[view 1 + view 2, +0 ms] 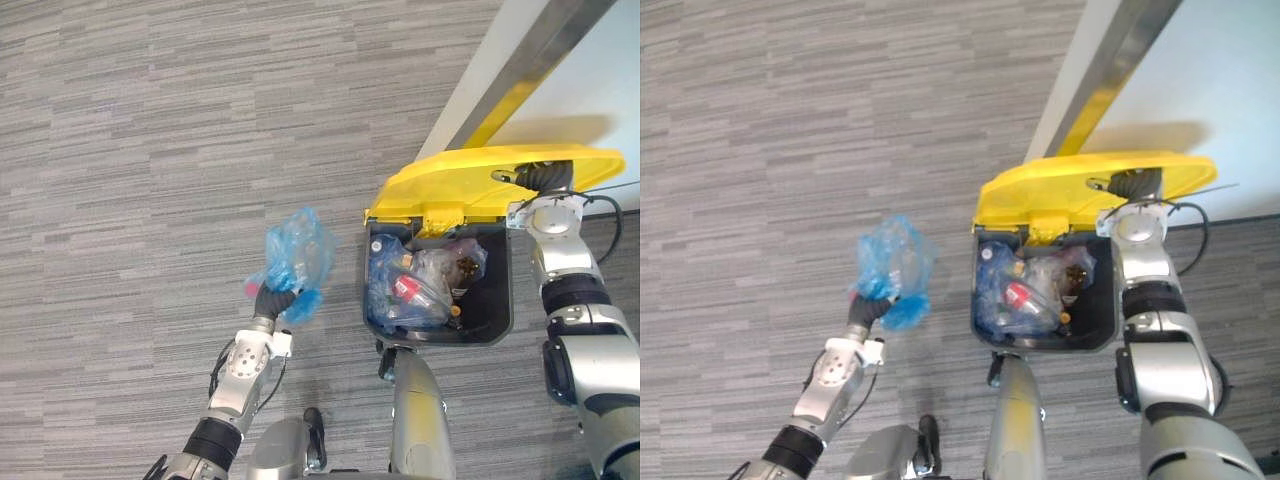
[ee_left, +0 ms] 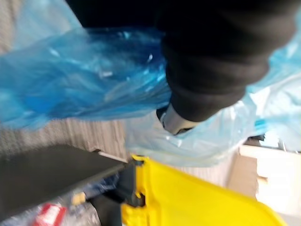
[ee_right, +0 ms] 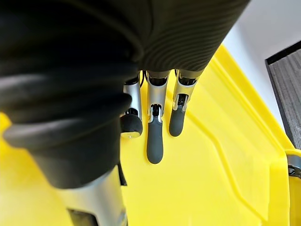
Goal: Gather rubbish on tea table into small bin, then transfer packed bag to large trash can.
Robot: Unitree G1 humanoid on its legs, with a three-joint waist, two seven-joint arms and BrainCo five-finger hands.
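A packed blue plastic bag (image 1: pixel 296 256) hangs above the grey carpet, left of the large trash can (image 1: pixel 437 335). My left hand (image 1: pixel 275 300) is shut on the bag from below; the blue film (image 2: pixel 84 80) wraps round the hand's dark cover. The can is dark with a yellow lid (image 1: pixel 480 183) swung up and back. Inside it lie clear bags and bottles, one with a red label (image 1: pixel 407 288). My right hand (image 1: pixel 545 178) rests against the raised lid, its straight fingers (image 3: pixel 154 141) flat on the yellow lid (image 3: pixel 211 179).
A white wall with a metal strip (image 1: pixel 520 70) stands behind the can. Grey striped carpet (image 1: pixel 150 150) spreads to the left and front. A dark floor edge (image 3: pixel 287 89) shows beside the lid.
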